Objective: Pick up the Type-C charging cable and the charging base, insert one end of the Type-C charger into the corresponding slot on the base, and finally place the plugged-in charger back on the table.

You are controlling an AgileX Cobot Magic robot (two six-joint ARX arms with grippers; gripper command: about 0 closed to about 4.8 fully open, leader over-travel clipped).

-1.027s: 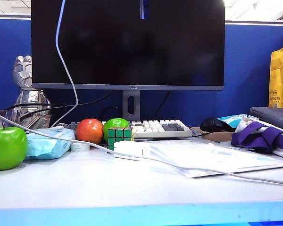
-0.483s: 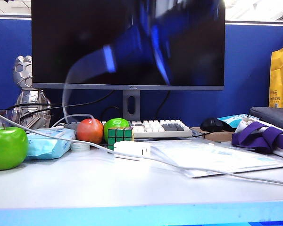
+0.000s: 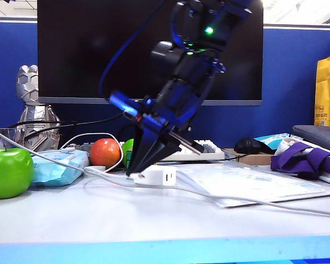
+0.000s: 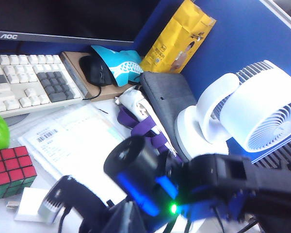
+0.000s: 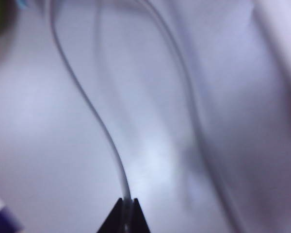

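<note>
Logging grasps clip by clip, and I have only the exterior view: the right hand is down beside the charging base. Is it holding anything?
Observer: Yes. The right wrist view shows the right hand shut on the Type-C charging cable.
Operator: Has the base been lifted?
Observer: No. In the left wrist view the charging base lies on the table beside the Rubik's cube.
Operator: And the left hand?
Observer: Shut, its tips at the bottom edge of the left wrist view.

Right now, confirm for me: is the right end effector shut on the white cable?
Yes: in the right wrist view the right end effector pinches the Type-C charging cable between its closed tips.
</note>
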